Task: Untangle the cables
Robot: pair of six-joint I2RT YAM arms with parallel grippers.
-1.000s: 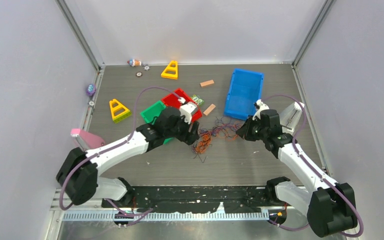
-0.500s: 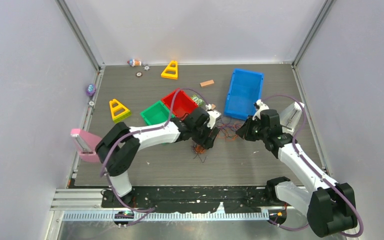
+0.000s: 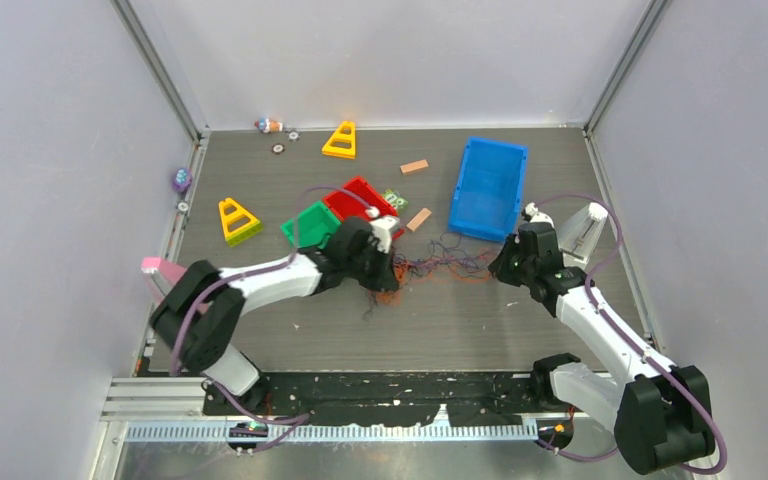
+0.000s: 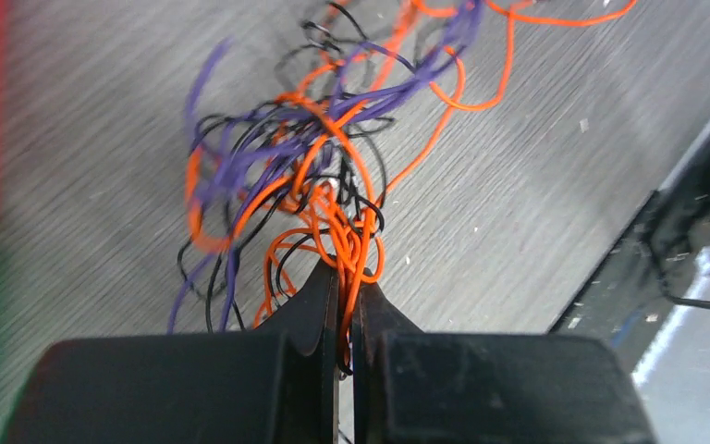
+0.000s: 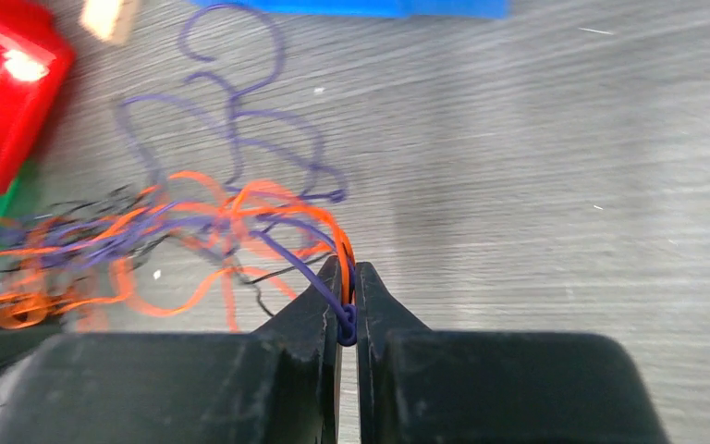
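Note:
The cables (image 3: 438, 266) are a tangle of thin orange, purple and black strands stretched across the mid-table between both arms. My left gripper (image 3: 387, 284) is at the tangle's left end, where an orange clump bunches. In the left wrist view the gripper (image 4: 347, 277) is shut on several orange strands and a black one, with the rest of the cables (image 4: 319, 166) fanning out ahead. My right gripper (image 3: 501, 268) holds the right end. In the right wrist view this gripper (image 5: 348, 282) is shut on a purple loop and an orange strand of the cables (image 5: 194, 222).
A red bin (image 3: 358, 203) and a green bin (image 3: 308, 224) sit just behind the left gripper. A blue tray (image 3: 488, 185) lies behind the right gripper. Yellow triangles (image 3: 237, 218) (image 3: 341, 140), wooden blocks (image 3: 415, 166) (image 3: 419, 219) and a pink object (image 3: 158, 270) are scattered around.
My left gripper was open; it reached right into the tangle, shut on the orange strands and drew back left. The tangle is now pulled out longer. The right gripper shifted slightly right.

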